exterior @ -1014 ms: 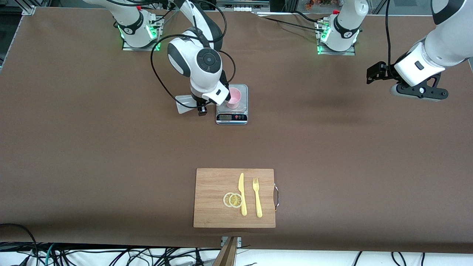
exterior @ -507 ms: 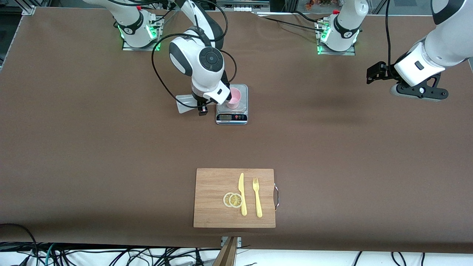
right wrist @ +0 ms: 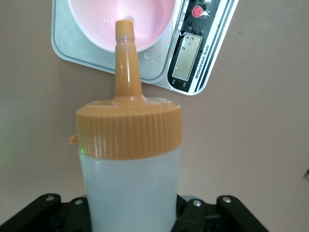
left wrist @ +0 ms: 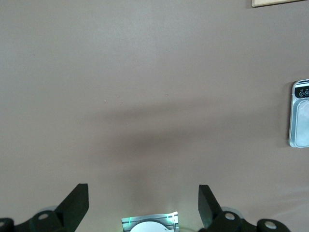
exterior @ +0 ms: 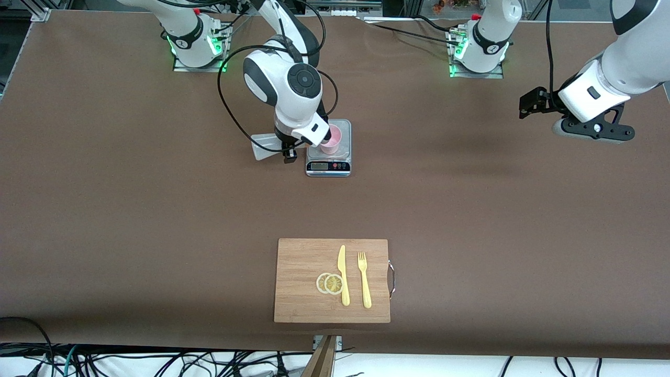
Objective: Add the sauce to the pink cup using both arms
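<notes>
Nearest the front camera, a wooden cutting board [exterior: 332,280] lies on the brown desk [exterior: 131,220]. On it rest two lemon slices [exterior: 330,283], a yellow knife [exterior: 343,275] and a yellow fork [exterior: 364,279]; a metal handle [exterior: 391,278] sits on the board's edge toward the left arm's end.

Farther from the camera, well apart from the board, stands a grey kitchen scale [exterior: 328,157] with its display and buttons on the side facing the camera; the writing on it is too small to read. The pink cup [exterior: 333,139] stands upright on the scale's platform. The clear body of the sauce bottle is held in the air just beside the scale, toward the right arm's end.

The right gripper [exterior: 291,149] hangs over the desk beside the scale, its wrist covering part of the cup from the front. Its jaws are clamped on the sauce [right wrist: 129,169]; in the right wrist view the orange nozzle [right wrist: 126,58] points at the cup's [right wrist: 120,21] open mouth.

The left gripper [exterior: 528,103] waits in the air over bare desk toward the left arm's end, jaws apart with nothing between its fingertips [left wrist: 77,203].
</notes>
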`<state>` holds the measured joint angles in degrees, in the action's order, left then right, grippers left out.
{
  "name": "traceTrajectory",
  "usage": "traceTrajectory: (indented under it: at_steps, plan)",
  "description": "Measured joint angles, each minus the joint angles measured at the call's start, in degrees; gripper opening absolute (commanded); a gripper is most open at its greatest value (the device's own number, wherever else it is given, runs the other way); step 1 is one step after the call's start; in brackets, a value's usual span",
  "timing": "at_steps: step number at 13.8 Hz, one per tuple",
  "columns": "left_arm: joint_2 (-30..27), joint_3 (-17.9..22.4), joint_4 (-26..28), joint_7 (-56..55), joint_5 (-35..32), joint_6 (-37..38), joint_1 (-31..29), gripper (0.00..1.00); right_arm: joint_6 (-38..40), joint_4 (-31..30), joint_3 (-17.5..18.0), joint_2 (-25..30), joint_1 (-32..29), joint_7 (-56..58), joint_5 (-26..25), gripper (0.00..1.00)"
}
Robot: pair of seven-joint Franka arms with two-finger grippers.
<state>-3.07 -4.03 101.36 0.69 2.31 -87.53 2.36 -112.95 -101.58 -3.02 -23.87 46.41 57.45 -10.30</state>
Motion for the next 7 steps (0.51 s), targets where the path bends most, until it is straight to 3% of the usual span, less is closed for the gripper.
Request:
traceTrajectory:
  at_steps: [7]
  plan:
    - [0.00,0.00,0.00,0.00,0.00,0.02,0.00,1.00,0.24,0.52,0.00,-0.62,0.19,-0.11,-0.25,0.00]
